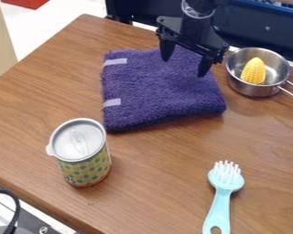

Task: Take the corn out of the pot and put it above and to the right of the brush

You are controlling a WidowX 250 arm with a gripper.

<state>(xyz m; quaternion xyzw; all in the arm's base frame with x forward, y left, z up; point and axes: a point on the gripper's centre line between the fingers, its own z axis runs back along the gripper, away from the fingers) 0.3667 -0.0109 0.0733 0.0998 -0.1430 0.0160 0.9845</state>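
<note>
The black gripper (184, 63) hangs over the upper part of the purple towel, its two fingers spread apart with nothing between them. To its right, a yellow corn (253, 71) stands tilted inside a small metal pot (257, 91) near the table's back right edge. The corn and the gripper are apart. At the lower right lies a light blue brush (221, 196), white bristles at its upper end and its handle pointing toward the bottom edge of the view.
A folded purple towel (158, 93) lies at the upper middle of the wooden table (155, 169). At the lower left stands a dotted can (83, 153) with a silver lid. The pot's wire handle (290, 89) points to the right edge.
</note>
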